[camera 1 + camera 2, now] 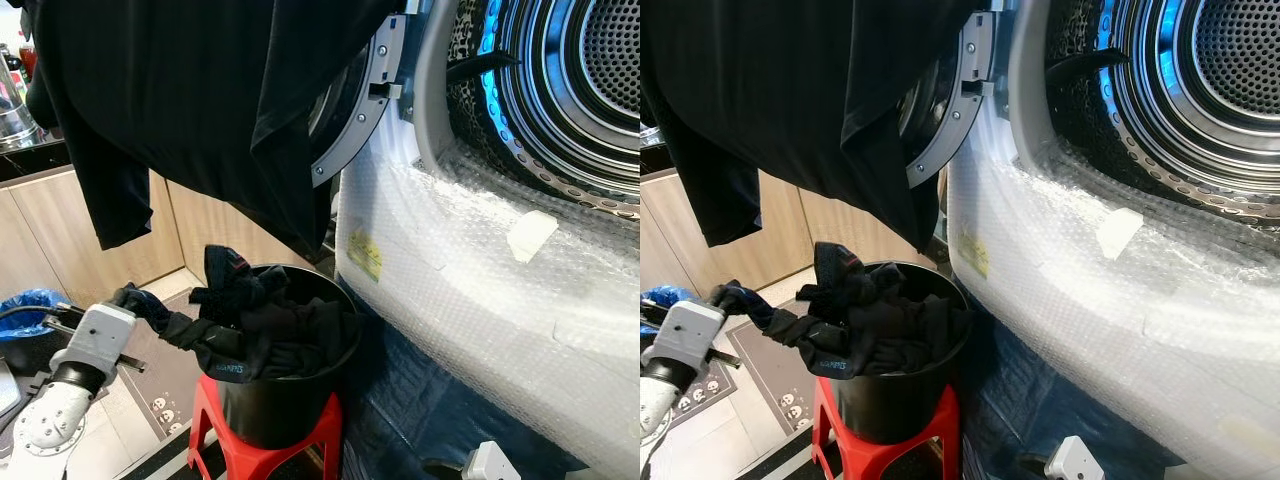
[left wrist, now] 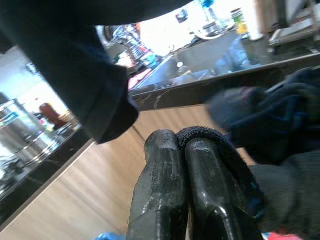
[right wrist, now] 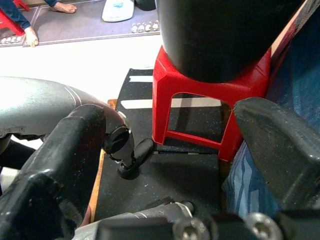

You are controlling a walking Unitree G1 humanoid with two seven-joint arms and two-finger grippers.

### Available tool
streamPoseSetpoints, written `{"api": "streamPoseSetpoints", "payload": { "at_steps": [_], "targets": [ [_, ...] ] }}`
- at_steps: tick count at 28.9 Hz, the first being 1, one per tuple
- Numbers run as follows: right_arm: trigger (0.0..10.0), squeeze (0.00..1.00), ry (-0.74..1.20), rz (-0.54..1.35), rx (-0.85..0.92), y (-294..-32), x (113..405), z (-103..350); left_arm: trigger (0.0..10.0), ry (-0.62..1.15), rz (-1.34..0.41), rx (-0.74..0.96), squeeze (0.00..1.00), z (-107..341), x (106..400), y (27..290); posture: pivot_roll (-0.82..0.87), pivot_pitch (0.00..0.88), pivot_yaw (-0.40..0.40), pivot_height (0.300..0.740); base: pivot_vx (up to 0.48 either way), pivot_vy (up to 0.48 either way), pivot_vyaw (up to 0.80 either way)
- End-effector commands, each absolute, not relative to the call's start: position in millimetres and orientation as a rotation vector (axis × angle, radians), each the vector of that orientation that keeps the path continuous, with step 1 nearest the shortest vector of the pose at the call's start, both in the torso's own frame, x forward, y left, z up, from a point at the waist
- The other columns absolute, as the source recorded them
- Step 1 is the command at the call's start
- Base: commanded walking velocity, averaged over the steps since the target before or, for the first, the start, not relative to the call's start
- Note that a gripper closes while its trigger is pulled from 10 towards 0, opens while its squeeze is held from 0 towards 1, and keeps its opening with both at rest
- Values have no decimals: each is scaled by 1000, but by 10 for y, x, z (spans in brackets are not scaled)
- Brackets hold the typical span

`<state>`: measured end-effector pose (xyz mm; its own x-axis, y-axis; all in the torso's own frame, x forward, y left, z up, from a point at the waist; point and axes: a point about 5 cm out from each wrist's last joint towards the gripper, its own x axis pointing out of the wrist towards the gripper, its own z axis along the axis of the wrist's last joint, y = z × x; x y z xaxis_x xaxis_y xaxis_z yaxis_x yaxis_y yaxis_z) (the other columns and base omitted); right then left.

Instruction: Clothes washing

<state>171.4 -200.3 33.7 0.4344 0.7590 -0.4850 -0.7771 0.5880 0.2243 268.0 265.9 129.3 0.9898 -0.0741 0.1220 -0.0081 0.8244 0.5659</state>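
At lower left, your left gripper (image 2: 182, 150) is pinched on a dark garment (image 1: 215, 335) trailing from the black bucket (image 1: 290, 405) on the red stool (image 1: 215, 420). Your right gripper (image 3: 175, 145) hangs with its 2 fingers wide apart, low by the stool. The washer drum (image 1: 590, 60) gapes at upper right.

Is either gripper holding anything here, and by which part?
The left gripper has its jaws shut on a dark garment, pinching a fold at its outer end as it trails from the black bucket. The right gripper is open, holding nothing.
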Motion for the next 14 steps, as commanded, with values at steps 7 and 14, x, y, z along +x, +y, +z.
{"api": "streamPoseSetpoints", "payload": {
  "at_steps": [7, 14],
  "targets": [
    [10000, 0, 596, 957, -27, -1996, 1690, 322, 10000, -259, -205, 546, 0, 1472, 2700, 2278, -76, 12, -70, 740, 0, 0, 0],
    [10000, 0, 607, 1032, -45, -1972, 1704, 358, 10000, -321, -357, 456, 0, 1528, 2603, 1894, -68, 6, -65, 740, 0, 0, 0]
  ]
}}
